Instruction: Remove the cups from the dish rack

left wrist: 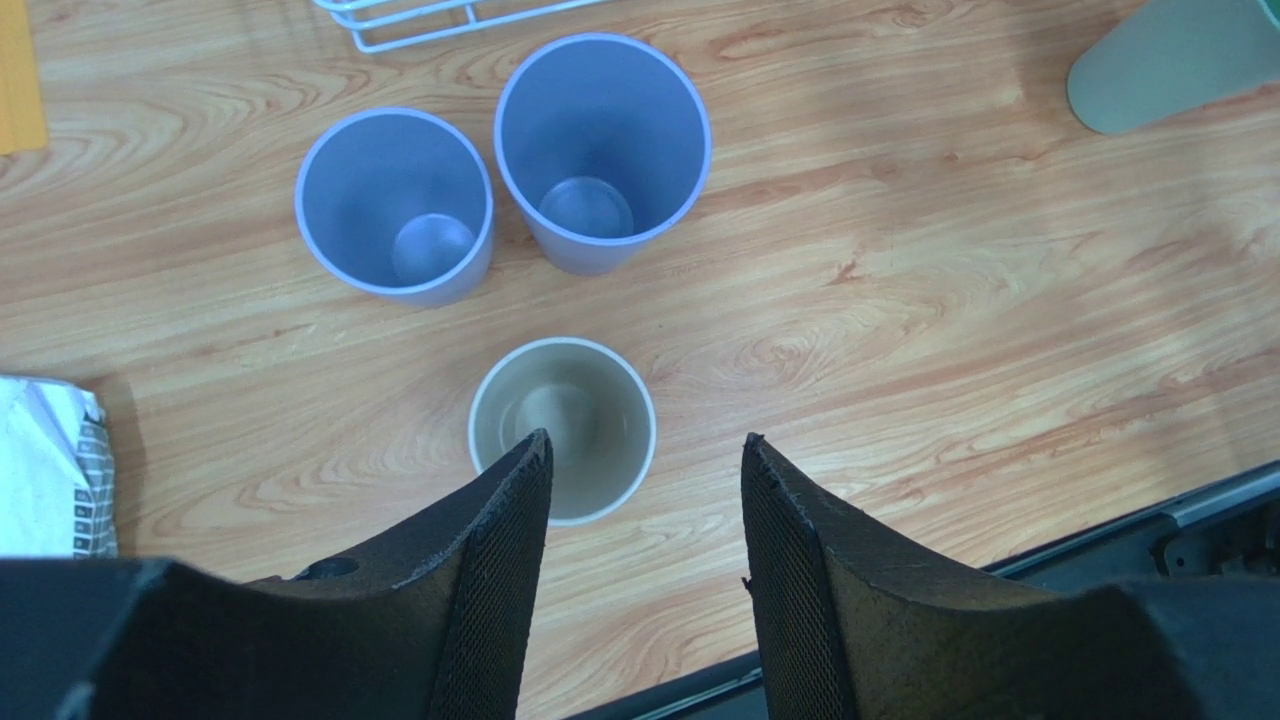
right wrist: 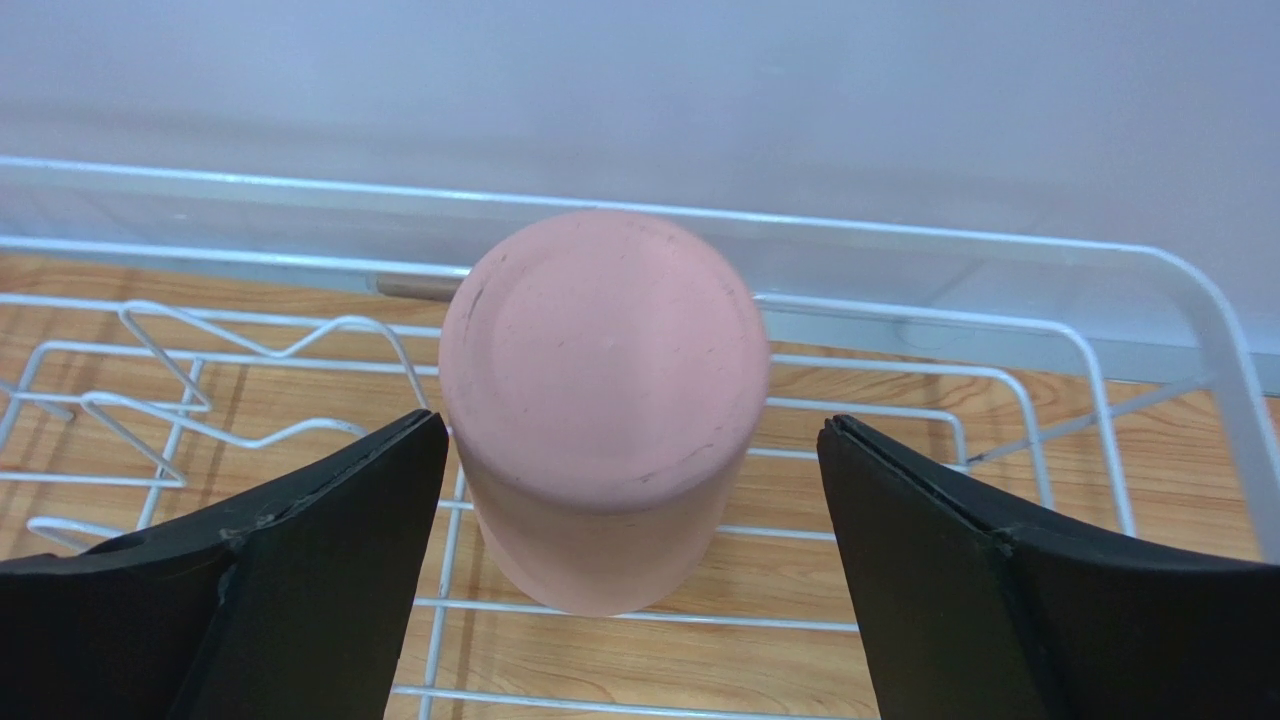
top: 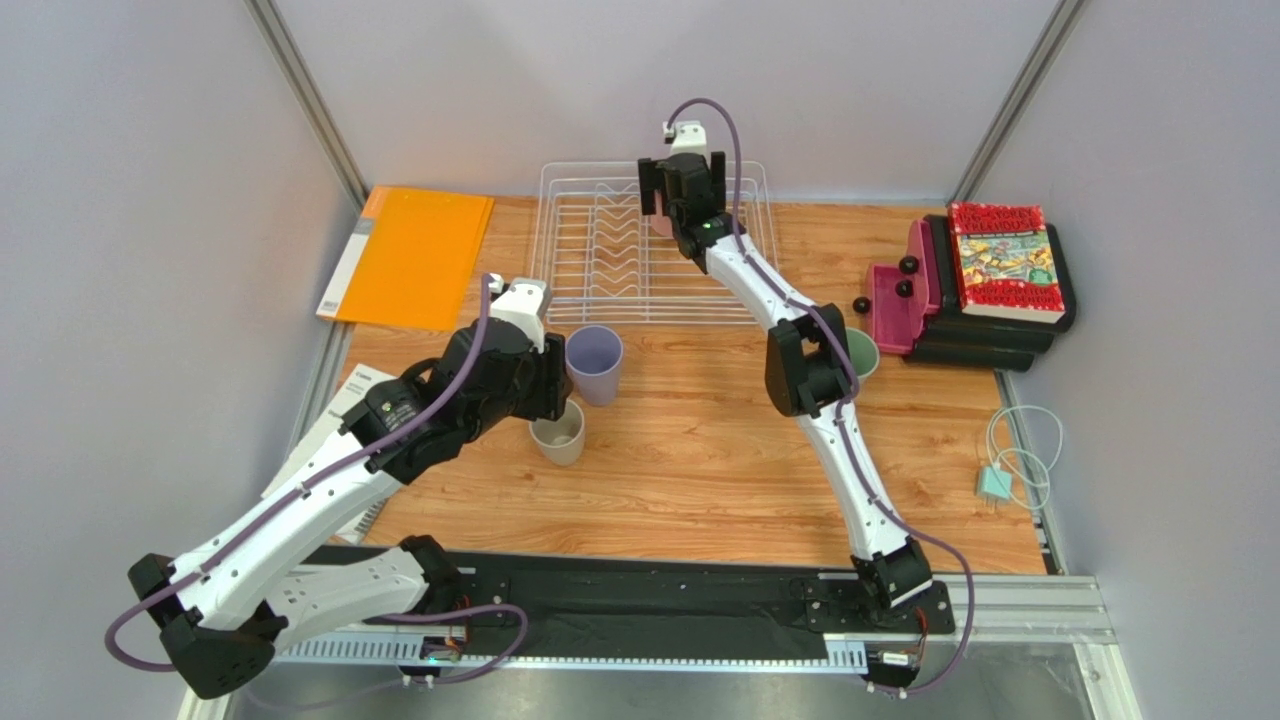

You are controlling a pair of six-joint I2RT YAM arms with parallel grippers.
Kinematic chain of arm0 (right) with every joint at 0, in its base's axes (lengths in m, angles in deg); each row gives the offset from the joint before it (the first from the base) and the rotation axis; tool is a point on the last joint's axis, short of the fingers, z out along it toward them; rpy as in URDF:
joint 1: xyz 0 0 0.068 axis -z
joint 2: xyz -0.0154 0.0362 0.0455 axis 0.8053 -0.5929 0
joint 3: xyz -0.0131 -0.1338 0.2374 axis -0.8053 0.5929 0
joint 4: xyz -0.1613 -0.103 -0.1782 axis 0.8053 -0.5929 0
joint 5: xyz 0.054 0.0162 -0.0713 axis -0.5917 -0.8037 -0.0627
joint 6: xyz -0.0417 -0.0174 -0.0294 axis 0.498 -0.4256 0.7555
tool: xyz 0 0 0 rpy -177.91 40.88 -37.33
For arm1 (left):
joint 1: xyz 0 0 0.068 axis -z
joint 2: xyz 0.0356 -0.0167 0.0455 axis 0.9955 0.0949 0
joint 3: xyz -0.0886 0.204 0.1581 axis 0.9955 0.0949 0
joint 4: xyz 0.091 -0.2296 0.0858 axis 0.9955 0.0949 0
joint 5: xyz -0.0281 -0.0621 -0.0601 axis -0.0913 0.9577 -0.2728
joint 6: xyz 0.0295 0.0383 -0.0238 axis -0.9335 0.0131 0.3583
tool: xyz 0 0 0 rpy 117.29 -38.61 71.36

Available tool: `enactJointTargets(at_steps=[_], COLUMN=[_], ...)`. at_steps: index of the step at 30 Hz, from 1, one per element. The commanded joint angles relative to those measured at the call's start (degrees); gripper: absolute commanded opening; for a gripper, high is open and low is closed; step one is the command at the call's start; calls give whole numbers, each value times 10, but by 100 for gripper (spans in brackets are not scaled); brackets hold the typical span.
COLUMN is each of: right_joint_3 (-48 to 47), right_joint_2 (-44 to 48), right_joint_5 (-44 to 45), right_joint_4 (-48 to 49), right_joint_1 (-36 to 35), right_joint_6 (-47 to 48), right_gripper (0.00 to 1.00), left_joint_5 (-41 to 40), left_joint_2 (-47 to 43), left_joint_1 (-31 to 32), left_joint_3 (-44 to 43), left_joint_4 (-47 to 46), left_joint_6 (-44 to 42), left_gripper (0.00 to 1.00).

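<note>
The pink cup (right wrist: 601,405) stands upside down on the wires of the white dish rack (right wrist: 1037,398), near its back rail. My right gripper (right wrist: 631,438) is open around it, one finger on each side; the right finger is clearly apart from it. From above, that gripper (top: 684,192) hangs over the back of the dish rack (top: 601,255). Two lavender cups (left wrist: 395,203) (left wrist: 601,150), a beige cup (left wrist: 579,413) and a sage green cup (left wrist: 1172,60) stand upright on the table. My left gripper (left wrist: 646,450) is open and empty high above the table.
An orange folder (top: 413,255) lies left of the rack. A stack of books and a maroon tray (top: 902,300) sit at the right, with a coiled cable (top: 1022,458) nearer. Papers (left wrist: 45,465) lie at the left edge. The right arm's elbow half hides the green cup (top: 864,350).
</note>
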Motion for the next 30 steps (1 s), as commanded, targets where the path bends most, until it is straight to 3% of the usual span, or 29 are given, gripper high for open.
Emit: enactJointTargets(at_steps=[1, 4, 8, 10, 11, 14, 16, 18, 19, 20, 30], right_joint_3=[-30, -33, -34, -32, -30, -26, -25, -22, -14, -8, 104], right_joint_2=[-12, -17, -18, -16, -14, -13, -13, -10, -5, 0, 102], right_joint_5=[-18, -20, -19, -19, -18, -15, -13, -11, -7, -5, 22], right_joint_4=[50, 59, 65, 64, 64, 65, 64, 63, 61, 63, 76], right_joint_1=[-6, -6, -5, -5, -5, -5, -5, -5, -5, -5, -10], right_joint_6=[4, 7, 8, 9, 9, 10, 10, 8, 7, 6, 11], right_gripper=[100, 100, 90, 78, 67, 49, 44, 25, 7, 0, 0], left_joint_5=[14, 16, 18, 18, 20, 22, 22, 22, 22, 22, 28], left_joint_2=[-3, -4, -1, -1, 0, -2, -1, -2, -2, -3, -14], left_joint_1=[0, 0, 0, 0, 1, 0, 0, 0, 0, 0, 0], left_joint_3=[7, 12, 13, 13, 15, 17, 19, 19, 20, 21, 27], left_joint_4=[-34, -39, -39, -40, -40, -42, -42, -42, -43, -43, -47], left_joint_6=[-8, -7, -5, -5, -5, -2, -2, -1, -1, 0, 14], left_gripper=[56, 56, 56, 56, 56, 56, 56, 56, 56, 56, 54])
